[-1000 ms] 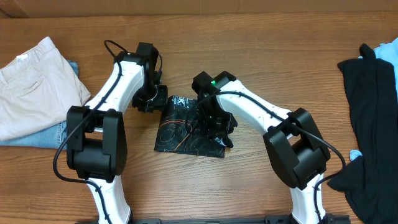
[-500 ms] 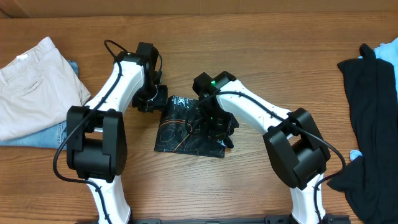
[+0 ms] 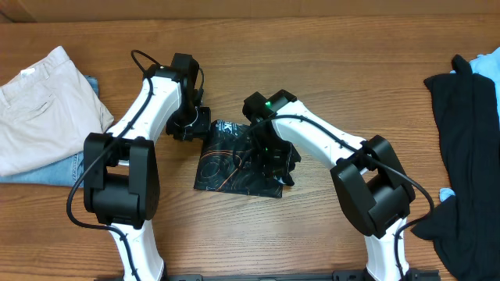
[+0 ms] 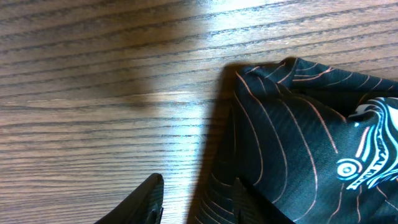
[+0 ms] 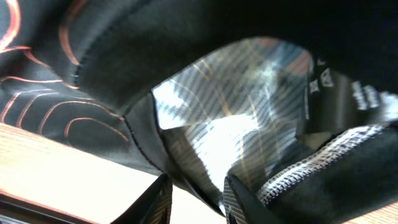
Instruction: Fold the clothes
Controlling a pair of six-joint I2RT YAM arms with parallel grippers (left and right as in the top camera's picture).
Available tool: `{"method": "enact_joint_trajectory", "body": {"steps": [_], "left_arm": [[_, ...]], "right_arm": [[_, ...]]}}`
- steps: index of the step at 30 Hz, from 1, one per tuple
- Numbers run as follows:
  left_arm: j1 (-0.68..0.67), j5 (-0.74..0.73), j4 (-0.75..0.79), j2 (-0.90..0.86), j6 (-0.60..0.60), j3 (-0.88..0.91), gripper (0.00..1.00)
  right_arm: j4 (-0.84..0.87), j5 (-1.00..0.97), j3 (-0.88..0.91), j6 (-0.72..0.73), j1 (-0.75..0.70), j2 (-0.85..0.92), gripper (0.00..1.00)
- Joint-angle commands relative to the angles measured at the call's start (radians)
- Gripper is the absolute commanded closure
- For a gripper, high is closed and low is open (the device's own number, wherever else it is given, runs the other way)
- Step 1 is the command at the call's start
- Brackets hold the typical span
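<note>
Overhead: a folded black jersey [image 3: 234, 168] with orange-red lines lies mid-counter [image 3: 328, 62], between the two arms.
Left arm: the left pincer [image 3: 193, 126] sits at the jersey's far-left corner.
Left wrist view: the fingers [image 4: 151, 196] stand apart, one over bare wood and the other over cloth. The jersey's edge is in the gap and nothing is clamped.
Right arm: the right pincer [image 3: 280, 162] is down in the cloth at the jersey's right edge.
Right wrist view: a thin fold and a stitched hem run between the fingers. Pinched or loose, can't tell.
Counter, left side: beige trousers [image 3: 39, 109] over jeans [image 3: 58, 170], well apart from the jersey.
Counter, right side: black garments [image 3: 469, 156] piled at the edge.
</note>
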State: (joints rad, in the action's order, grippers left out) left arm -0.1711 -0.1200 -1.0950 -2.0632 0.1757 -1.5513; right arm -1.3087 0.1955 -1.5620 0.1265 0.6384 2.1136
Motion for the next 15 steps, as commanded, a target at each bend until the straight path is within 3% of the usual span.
{"method": "enact_joint_trajectory", "body": {"steps": [1, 3, 15], "left_arm": [[-0.013, -0.004, 0.001, -0.007, -0.022, -0.019, 0.60], [-0.013, -0.004, 0.001, -0.007, -0.022, -0.019, 0.60], [-0.013, -0.003, -0.002, -0.007, -0.023, -0.019, 0.60]], "right_arm": [[0.017, 0.008, 0.048, -0.004, 0.008, -0.041, 0.79], [0.035, 0.008, 0.074, -0.004, 0.008, -0.041, 0.96], [0.010, -0.004, 0.050, 0.012, -0.008, -0.185, 0.96]]}}
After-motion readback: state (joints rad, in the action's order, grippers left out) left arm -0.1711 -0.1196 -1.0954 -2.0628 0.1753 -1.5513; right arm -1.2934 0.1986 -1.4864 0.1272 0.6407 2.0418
